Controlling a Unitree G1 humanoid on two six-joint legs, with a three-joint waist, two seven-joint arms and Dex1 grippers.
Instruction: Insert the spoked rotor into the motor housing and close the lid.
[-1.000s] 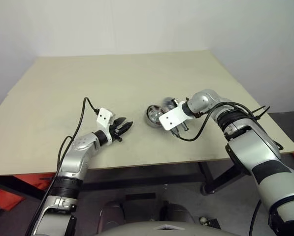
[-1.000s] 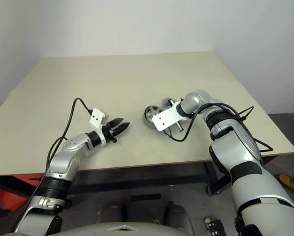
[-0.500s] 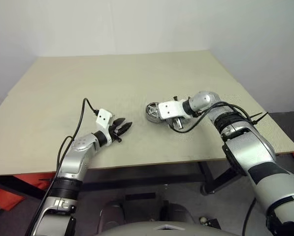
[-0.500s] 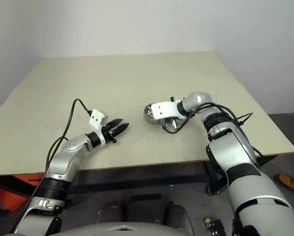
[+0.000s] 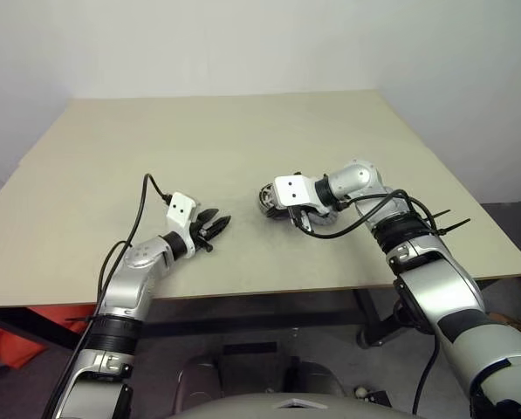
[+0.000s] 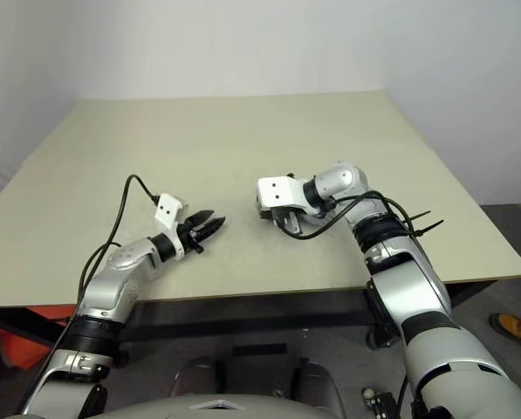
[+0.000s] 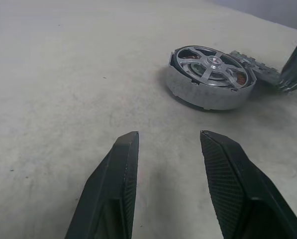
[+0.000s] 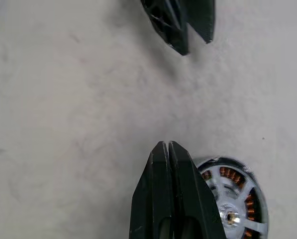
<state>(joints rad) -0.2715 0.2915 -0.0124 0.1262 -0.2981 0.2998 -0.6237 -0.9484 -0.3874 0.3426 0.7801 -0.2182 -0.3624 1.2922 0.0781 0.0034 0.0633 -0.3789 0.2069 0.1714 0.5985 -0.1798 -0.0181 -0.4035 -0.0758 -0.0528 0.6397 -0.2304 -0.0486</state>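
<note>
The wide beige tabletop (image 5: pixel 112 157) is carrying the round silvery motor housing (image 7: pixel 210 77), its shiny spoked rotor (image 7: pixel 213 63) sitting inside. Just above it the right end effector (image 8: pixel 166 149) is hovering, pressed together. Well apart, the left end effector (image 7: pixel 168 149) is hanging parted, empty.

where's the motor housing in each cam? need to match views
Left eye view: motor housing mid-table, right of the left pincer.
Right eye view: motor housing, same spot.
Left wrist view: motor housing beyond the open left pincer.
Right wrist view: motor housing beside the shut right pincer.
Shared landmark: left pincer.
</note>
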